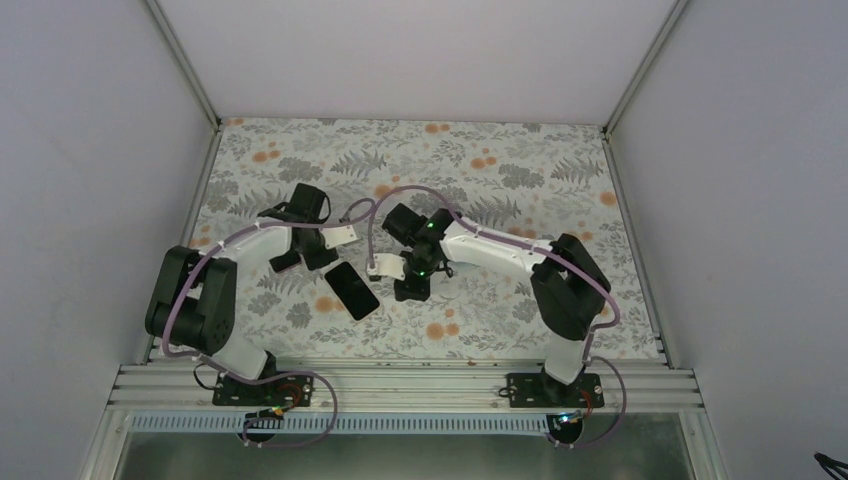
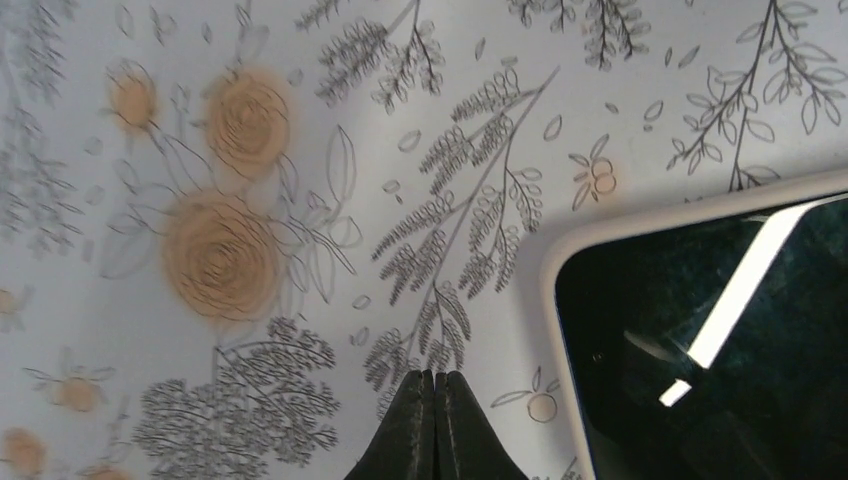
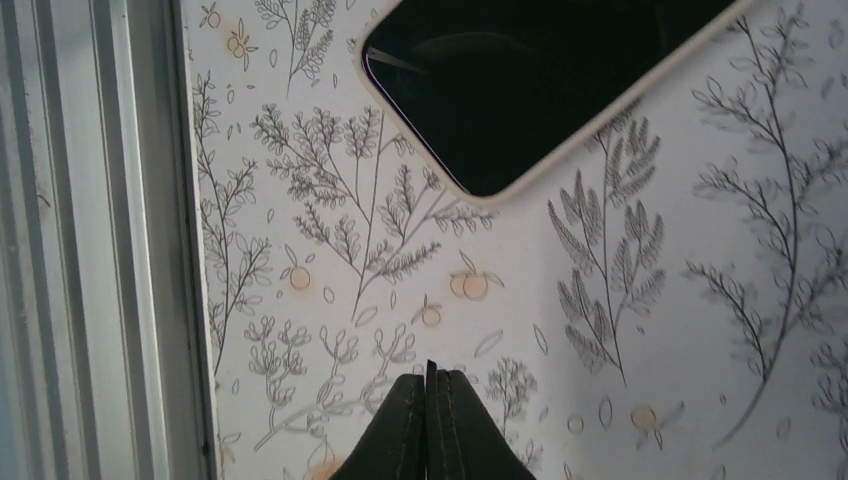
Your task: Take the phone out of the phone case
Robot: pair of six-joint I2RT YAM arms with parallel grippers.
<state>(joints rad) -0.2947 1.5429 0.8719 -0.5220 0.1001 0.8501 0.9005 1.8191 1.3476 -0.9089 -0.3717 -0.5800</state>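
1. While both hands show clearly in their own wrist views, neither holds anything: the left hand point(image 2: 433, 415) has its two fingers pressed together with no gap, poised over bare floral worktop point(image 2: 130, 420).
2. The right hand point(image 3: 430, 415) matches it, closed tip to tip on nothing. It hangs above the worktop, not far from the metal rail point(image 3: 90, 250) along the near edge.
3. Out from the fingers, the phone point(image 2: 720, 340) lies flat and screen up on the worktop between the two arms. One of its corners sits just beside the left fingertips without touching them, while from the right hand it lies farther off, at the top of that view.
4. Round the dark glass runs the pale rim of the phone case point(image 2: 562, 248). It wraps every corner and edge that shows in both wrist views, so the phone looks fully seated inside.
5. As a judgement, no part of the removal is done. The case must be gripped or pinned, a corner peeled back, and the phone worked free, so both hands must first open.
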